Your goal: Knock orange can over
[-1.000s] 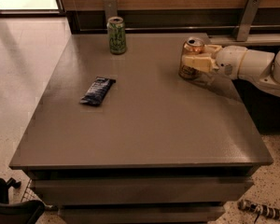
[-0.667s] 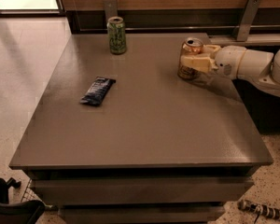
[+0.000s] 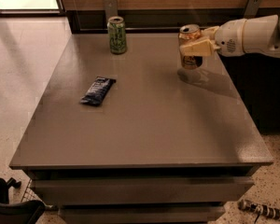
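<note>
The orange can is upright near the table's far right, lifted a little off the grey table, with its shadow on the surface just below it. My gripper reaches in from the right on a white arm and is shut around the can's middle. One cream finger crosses the can's front. The can's silver top shows above the finger.
A green-and-white patterned can stands upright at the table's far edge, left of centre. A dark blue snack packet lies flat on the left half. A wood-panelled wall with metal brackets runs behind the table. The floor lies to the left.
The orange can has risen off the table in my gripper. The green can and the packet have not moved.
</note>
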{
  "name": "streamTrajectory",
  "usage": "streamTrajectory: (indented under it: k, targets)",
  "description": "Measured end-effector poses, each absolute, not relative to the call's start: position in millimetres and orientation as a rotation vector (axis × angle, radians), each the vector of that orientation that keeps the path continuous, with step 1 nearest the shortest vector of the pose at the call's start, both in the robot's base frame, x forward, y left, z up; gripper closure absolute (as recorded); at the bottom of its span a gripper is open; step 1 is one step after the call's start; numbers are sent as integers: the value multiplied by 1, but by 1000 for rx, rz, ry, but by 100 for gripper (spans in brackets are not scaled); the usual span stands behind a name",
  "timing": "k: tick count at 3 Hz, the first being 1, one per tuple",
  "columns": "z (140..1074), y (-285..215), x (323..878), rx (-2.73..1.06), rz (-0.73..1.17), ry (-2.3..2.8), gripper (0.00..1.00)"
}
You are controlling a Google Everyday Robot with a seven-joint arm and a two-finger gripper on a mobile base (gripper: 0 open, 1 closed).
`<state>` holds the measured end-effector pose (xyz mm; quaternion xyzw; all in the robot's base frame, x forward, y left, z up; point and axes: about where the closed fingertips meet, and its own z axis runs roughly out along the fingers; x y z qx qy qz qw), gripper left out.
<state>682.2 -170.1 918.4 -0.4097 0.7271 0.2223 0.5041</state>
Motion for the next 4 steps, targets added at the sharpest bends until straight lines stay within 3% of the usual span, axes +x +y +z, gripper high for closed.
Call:
streamTrajectory:
  k: [4]
  targets:
    - [902,-180,655,-1461,181,2198,100]
